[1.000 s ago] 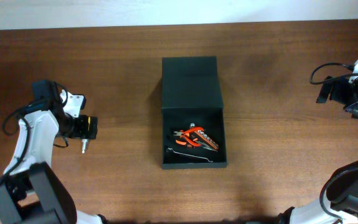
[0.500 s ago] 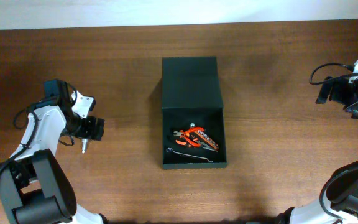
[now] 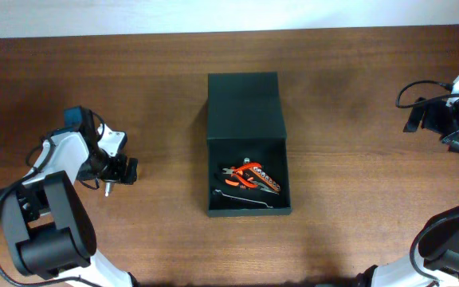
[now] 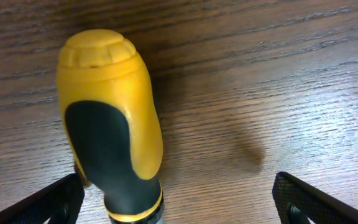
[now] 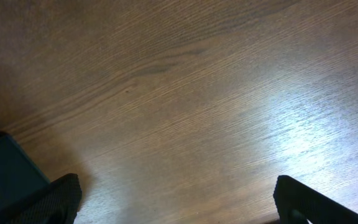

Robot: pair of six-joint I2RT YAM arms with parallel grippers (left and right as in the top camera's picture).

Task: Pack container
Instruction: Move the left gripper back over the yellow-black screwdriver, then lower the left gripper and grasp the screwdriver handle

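Note:
The container (image 3: 216, 177), a dark green-black box, sits mid-table with its flap lid (image 3: 244, 106) open and lying flat behind it. Inside lie an orange tool (image 3: 250, 178) and a thin metal key (image 3: 242, 198). My left gripper (image 3: 120, 171) is open and down at the table over a screwdriver whose metal tip (image 3: 107, 190) pokes out below it. In the left wrist view the yellow-and-black handle (image 4: 107, 118) lies between the fingers, near the left finger (image 4: 55, 200). My right gripper (image 3: 417, 118) is open and empty at the far right.
Bare wood fills the right wrist view, between the open right gripper (image 5: 182, 202) fingers, with a corner of the container (image 5: 5, 169) at lower left. The table's far edge meets a white wall along the top of the overhead view.
The left arm has swung right and toward the front, bringing its open gripper down around the screwdriver handle. The right arm and the container have not moved.

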